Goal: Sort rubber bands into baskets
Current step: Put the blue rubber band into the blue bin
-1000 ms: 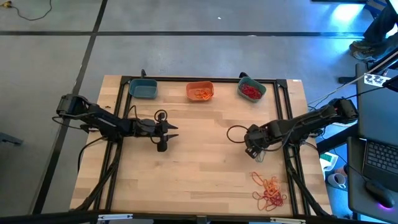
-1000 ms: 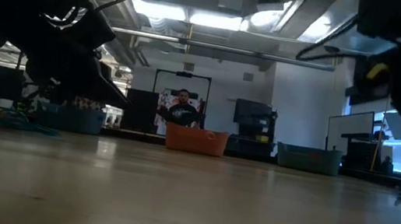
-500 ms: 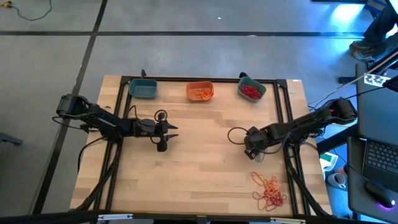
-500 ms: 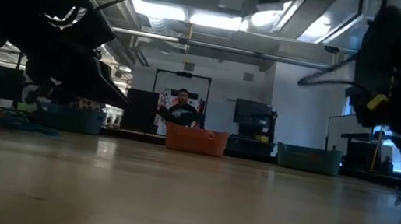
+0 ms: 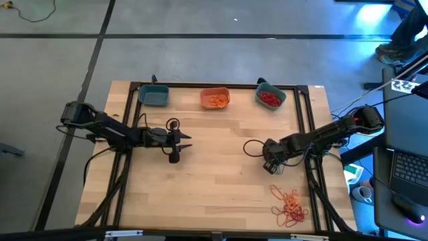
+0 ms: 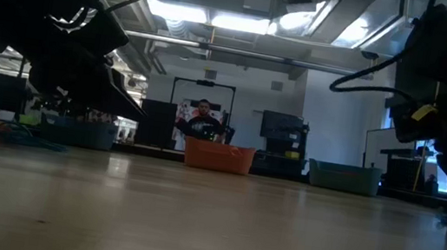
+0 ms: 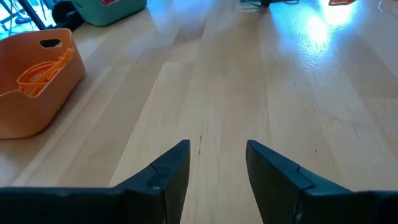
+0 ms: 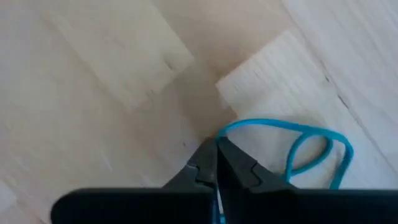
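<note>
Three baskets stand along the far edge: a teal one (image 5: 154, 96), an orange one (image 5: 215, 98) holding orange rubber bands, and a teal one (image 5: 270, 97) holding red bands. A pile of red and orange rubber bands (image 5: 289, 206) lies near the front right. My right gripper (image 8: 216, 157) points down at the table right of centre (image 5: 271, 166), shut on a blue-teal rubber band (image 8: 292, 134). My left gripper (image 7: 217, 149) hovers open over bare wood left of centre (image 5: 175, 144), with nothing between its fingers. My right gripper pinches one end of the blue-teal band's loop (image 8: 225, 132) between its two fingertips. The fingers come from above, pointing down. The rest of the band lies slack and curled flat on the table beside the fingers.
A black frame rail (image 5: 304, 114) runs round the table's sides. A black cable loop (image 5: 251, 146) lies beside my right gripper, another (image 5: 172, 124) by my left. In the low view a person (image 6: 201, 122) stands far behind the orange basket (image 6: 218, 155).
My right gripper has gone down toward the table and shifted slightly toward the near edge. My left arm has kept still.
</note>
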